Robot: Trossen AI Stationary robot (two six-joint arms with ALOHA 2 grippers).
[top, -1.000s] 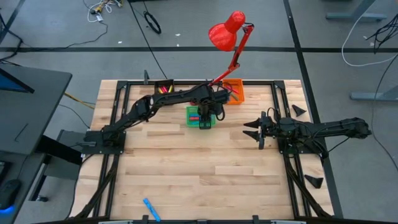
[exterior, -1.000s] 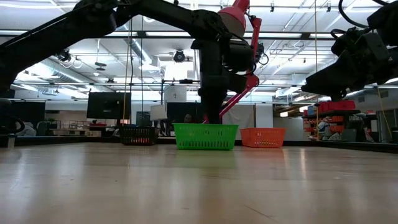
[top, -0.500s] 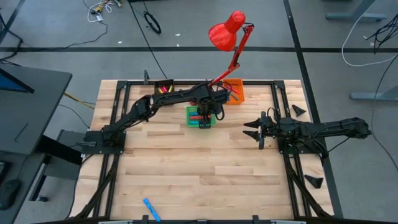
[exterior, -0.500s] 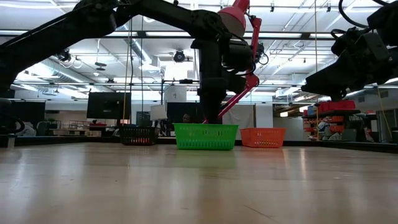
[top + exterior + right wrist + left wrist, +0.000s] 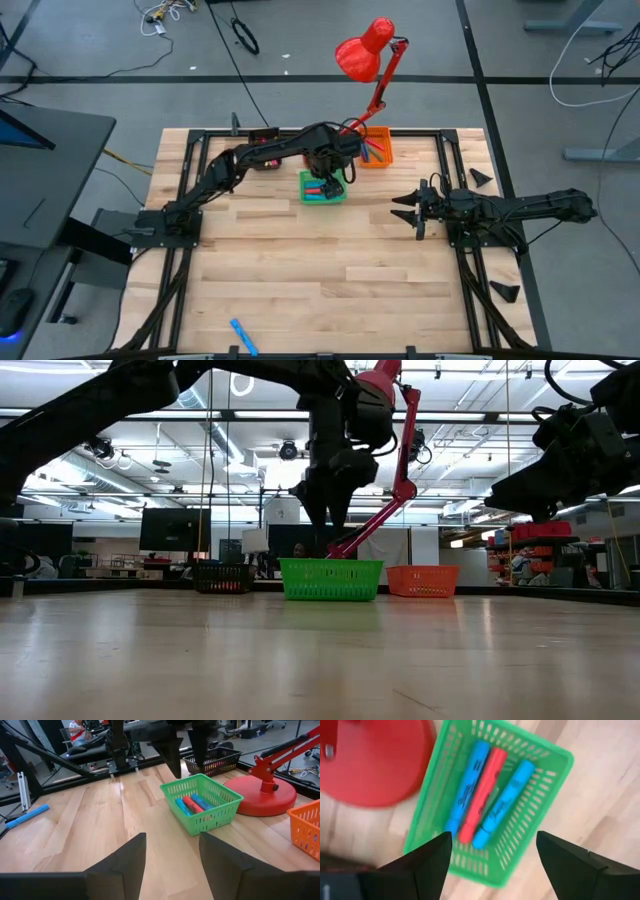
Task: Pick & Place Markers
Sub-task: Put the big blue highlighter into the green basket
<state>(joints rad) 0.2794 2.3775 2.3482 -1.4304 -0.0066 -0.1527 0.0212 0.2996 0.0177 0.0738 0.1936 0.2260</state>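
Three markers, two blue with a red one between them, lie side by side on the floor of the green bin. My left gripper hangs open above that bin, pointing down, nothing between its fingers. Another blue marker lies flat by the table's near edge. My right gripper waits open at the right, level, its fingers pointing toward the green bin.
The red lamp's base stands just behind the green bin, its arm slanting up. An orange bin stands at the far right of the green one, and a black bin holding markers at its far left. Bare wood fills the table's middle and near half.
My left gripper has risen straight up out of the green bin and rolled about its own axis; its fingers now stand apart above the bin's rim. The markers stay lying in the bin. My right arm has kept still.
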